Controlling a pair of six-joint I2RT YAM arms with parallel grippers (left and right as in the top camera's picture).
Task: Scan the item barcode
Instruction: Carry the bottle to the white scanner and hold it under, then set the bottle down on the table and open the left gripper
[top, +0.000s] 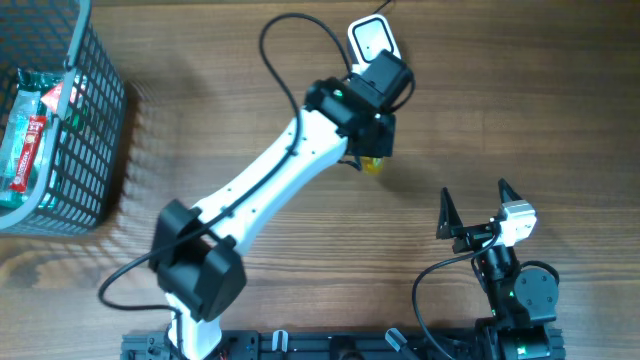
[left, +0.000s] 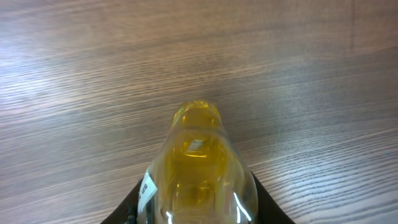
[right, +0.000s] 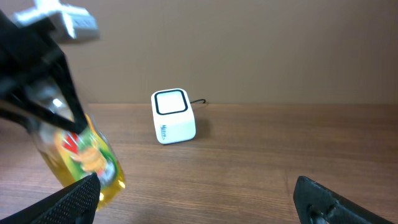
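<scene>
- Fingers (left: 268, 208) of the left gripper (left: 199, 210) are clamped on the bottle (right: 87, 163), one on each side of its body. It's definitely got it.
- That bottle hangs in the air above the table (left: 93, 74), one end poking out past the fingertips, near the scanner (top: 372, 40) but not touching it.
- Handling guess: clear plastic with yellow liquid inside, so it has some heft. It's smooth and round, so it could twist in the grip, and the walls probably give if squeezed hard.
- Mid-body looks like the best place to hold it, keeping off the label. A white label edge peeks out by one finger, but I can't tell if the barcode's there.
- Right gripper (top: 475, 205) is spread wide, empty, well apart from everything.
</scene>
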